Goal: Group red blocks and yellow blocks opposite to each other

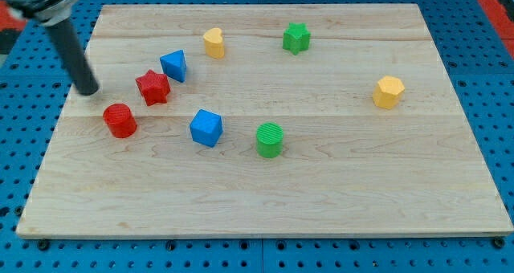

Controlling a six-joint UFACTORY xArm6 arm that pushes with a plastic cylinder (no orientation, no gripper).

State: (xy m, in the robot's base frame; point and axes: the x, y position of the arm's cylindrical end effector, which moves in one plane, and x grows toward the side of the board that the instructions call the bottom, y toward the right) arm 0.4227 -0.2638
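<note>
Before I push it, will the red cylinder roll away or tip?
The red cylinder stands on its flat end, so it will probably slide, not roll. It looks squat, so tipping seems unlikely. My tip is up-left of it; an off-centre push against its round side may make it veer.

Red star (pixel 152 87) and red cylinder (pixel 120 120) just right of my tip (pixel 87 90).
</note>
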